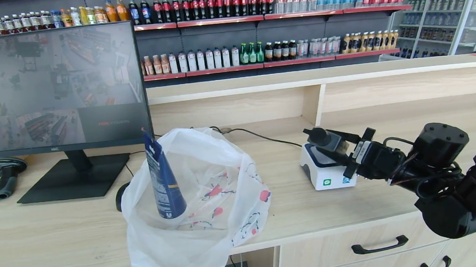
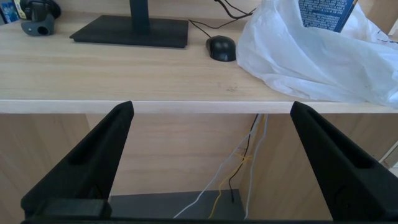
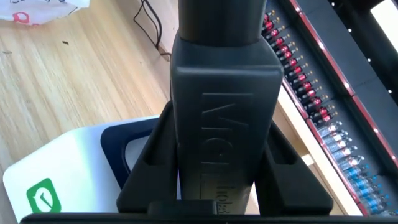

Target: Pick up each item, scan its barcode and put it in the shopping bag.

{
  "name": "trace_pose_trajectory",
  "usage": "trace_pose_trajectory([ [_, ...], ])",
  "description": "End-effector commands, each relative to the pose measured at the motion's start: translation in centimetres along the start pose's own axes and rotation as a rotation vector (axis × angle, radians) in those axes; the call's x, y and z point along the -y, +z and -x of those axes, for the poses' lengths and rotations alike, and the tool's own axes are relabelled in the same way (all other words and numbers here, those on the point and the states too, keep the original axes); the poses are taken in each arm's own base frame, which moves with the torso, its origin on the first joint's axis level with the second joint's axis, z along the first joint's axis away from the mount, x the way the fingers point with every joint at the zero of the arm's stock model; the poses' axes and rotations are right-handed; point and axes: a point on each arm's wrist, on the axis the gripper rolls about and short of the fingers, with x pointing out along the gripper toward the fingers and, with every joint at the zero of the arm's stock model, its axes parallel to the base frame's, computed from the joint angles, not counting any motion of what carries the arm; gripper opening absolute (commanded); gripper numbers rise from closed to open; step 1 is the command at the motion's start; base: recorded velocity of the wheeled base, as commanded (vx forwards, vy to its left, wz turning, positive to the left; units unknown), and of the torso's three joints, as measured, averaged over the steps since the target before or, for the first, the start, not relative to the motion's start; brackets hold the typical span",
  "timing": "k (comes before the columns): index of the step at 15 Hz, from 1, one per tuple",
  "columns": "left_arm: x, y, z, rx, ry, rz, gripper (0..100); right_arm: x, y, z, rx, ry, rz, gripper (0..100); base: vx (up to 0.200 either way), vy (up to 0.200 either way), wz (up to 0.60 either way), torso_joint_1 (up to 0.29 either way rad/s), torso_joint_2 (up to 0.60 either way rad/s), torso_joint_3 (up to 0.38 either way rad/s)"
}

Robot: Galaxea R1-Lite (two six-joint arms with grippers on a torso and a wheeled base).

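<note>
Right wrist view: the right gripper (image 3: 221, 163) has its two fingers closed part-way around a dark, blocky bottle, one finger on each flank, so the bottle sits square in the clamp. In the head view the right gripper (image 1: 349, 151) sits at about 4 o'clock from the picture's centre. The bottle's capped end points towards 10 o'clock and hangs over the top of a white box (image 1: 325, 177) on the counter (image 1: 60, 234). Whether bottle and box touch I cannot tell. Holding the bottle low over that box suggests its barcode is being scanned there.

The left gripper (image 2: 211, 112) is spread wide and holds nothing. It waits below the counter's front edge, out of the other arm's way.

Out at 9 o'clock from the right gripper, well apart, the white shopping bag (image 1: 225, 184) slumps over the counter edge with its mouth open. A blue tube (image 1: 164, 180) stands inside it, broad end down, its tip leaning towards 11 o'clock. That item looks already bagged. A mouse (image 1: 120, 196) lies just beside the bag at 9 o'clock, and the monitor (image 1: 50, 88) stands beyond it at 11.
</note>
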Motion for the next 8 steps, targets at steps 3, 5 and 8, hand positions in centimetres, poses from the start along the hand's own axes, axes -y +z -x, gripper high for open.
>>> trace_pose_trajectory([
  [3,0.00,0.04,0.00,0.004,0.000,0.000,100,-0.40,-0.02,0.03,-0.002,0.012,-0.001,0,0.000,0.000,0.00,0.000,0.00,0.000],
  [5,0.00,0.02,0.00,0.003,0.000,0.000,100,-0.38,0.05,0.09,-0.002,0.012,0.000,0,0.000,0.000,0.00,0.000,0.00,0.000],
  [8,0.00,0.04,0.00,0.004,0.000,0.002,100,-0.06,0.42,0.06,0.008,0.004,-0.005,0,0.000,0.000,0.00,0.000,0.00,0.000],
])
